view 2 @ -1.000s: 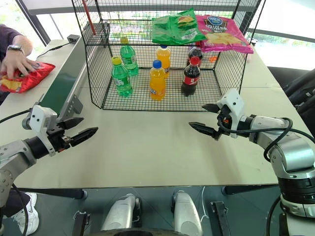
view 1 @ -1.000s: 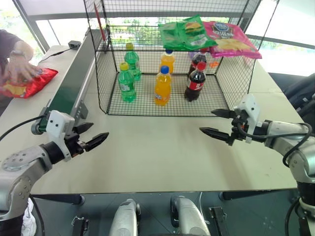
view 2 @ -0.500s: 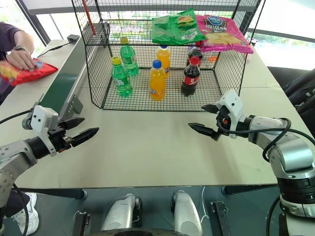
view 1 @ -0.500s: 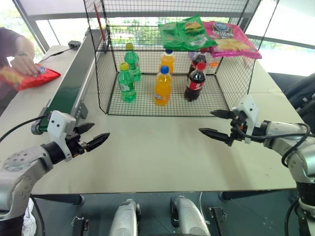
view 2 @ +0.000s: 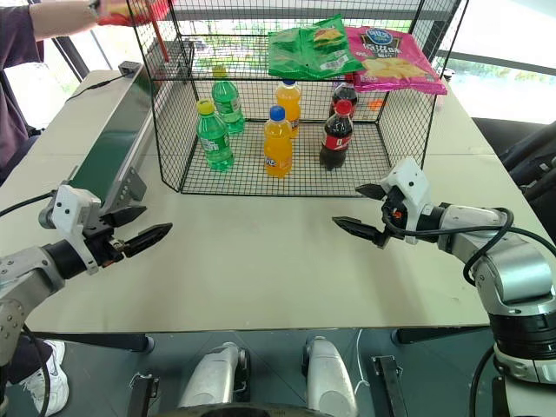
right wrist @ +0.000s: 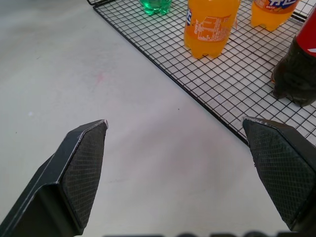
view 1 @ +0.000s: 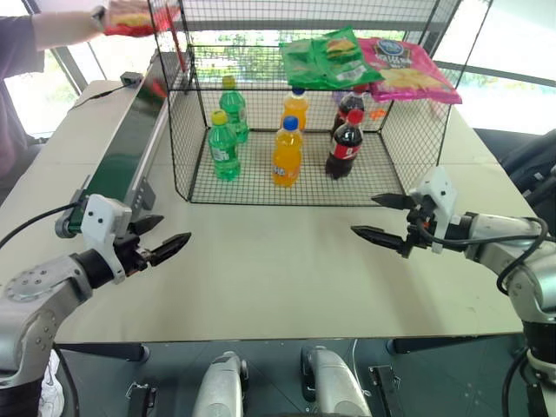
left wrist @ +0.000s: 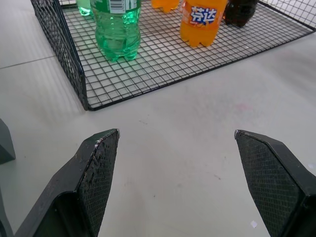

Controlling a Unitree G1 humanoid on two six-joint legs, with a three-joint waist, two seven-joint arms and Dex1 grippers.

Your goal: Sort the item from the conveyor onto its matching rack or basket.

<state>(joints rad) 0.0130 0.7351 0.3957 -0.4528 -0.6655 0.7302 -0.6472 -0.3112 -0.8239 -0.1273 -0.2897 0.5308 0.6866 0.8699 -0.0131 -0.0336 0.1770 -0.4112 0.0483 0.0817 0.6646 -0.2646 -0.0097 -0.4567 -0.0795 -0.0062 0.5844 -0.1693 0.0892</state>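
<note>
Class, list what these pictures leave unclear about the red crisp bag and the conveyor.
- Red crisp bag: left eye view, cut by the top edge, partly behind the person's hand; logo unreadable.
- Conveyor: far end behind the wire cage corner.

You see a pale grey table top carrying every item below. On the cage's lower mesh floor stand two green plastic soda bottles with yellow caps, one behind the other, two orange soda bottles with blue caps, likewise one behind the other, and two dark cola bottles with red caps. Above them lie a green crisp bag and, touching it on its right, a pink-magenta crisp bag. A person's dark purple sleeve shows at far left.
</note>
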